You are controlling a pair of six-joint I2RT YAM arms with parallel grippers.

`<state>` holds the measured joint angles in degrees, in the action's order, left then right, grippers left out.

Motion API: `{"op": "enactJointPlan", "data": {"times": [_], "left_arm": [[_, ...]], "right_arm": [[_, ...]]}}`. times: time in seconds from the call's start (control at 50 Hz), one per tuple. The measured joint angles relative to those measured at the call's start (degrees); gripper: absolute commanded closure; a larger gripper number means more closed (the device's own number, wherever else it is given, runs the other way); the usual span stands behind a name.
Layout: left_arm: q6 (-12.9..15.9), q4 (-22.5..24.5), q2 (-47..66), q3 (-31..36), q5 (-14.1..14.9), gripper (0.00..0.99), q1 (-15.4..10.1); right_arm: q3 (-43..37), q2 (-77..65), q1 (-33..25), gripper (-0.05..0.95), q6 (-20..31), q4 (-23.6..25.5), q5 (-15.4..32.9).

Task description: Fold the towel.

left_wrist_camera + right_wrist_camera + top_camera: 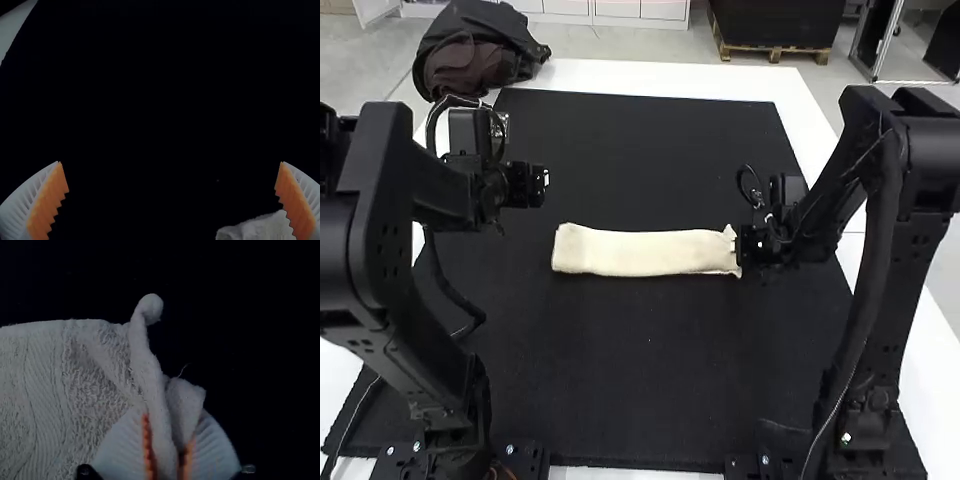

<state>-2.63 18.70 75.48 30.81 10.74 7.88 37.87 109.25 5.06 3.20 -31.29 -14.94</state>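
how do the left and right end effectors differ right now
The left end effector is spread wide with nothing between its fingers; the right end effector is closed on a pinched bit of the towel.
In the high view, the left end effector is apart from the towel, near its left end, while the right end effector is at its right end.
Both have white ribbed fingers with orange pads.

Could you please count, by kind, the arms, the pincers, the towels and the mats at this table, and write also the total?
Towel: 1
Mat: 1
Pincers: 2 (left pincer, open; right pincer, shut on the towel's end)
Arms: 2 (left arm, right arm)
Total: 6
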Motion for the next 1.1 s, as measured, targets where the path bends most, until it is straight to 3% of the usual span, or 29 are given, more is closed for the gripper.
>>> {"op": "enactJointPlan", "data": {"times": [0.18,0.34,0.7,1.1], "left_arm": [[0.0,0.0,0.0,0.0,0.02,0.025,0.17],[0.02,0.0,0.0,0.0,0.17,0.025,1.9],[0.02,0.0,0.0,0.0,0.24,0.025,2.99],[0.02,0.07,2.12,0.0,0.22,0.025,2.97]], "right_arm": [[0.04,0.33,0.11,0.92,0.33,-0.63,-0.28],[0.04,-0.35,-0.11,0.92,-0.52,-0.04,-0.98],[-0.07,-13.66,0.42,0.92,-3.26,7.17,-5.07],[4.24,-14.67,13.16,0.92,-4.79,10.01,-6.29]]}}
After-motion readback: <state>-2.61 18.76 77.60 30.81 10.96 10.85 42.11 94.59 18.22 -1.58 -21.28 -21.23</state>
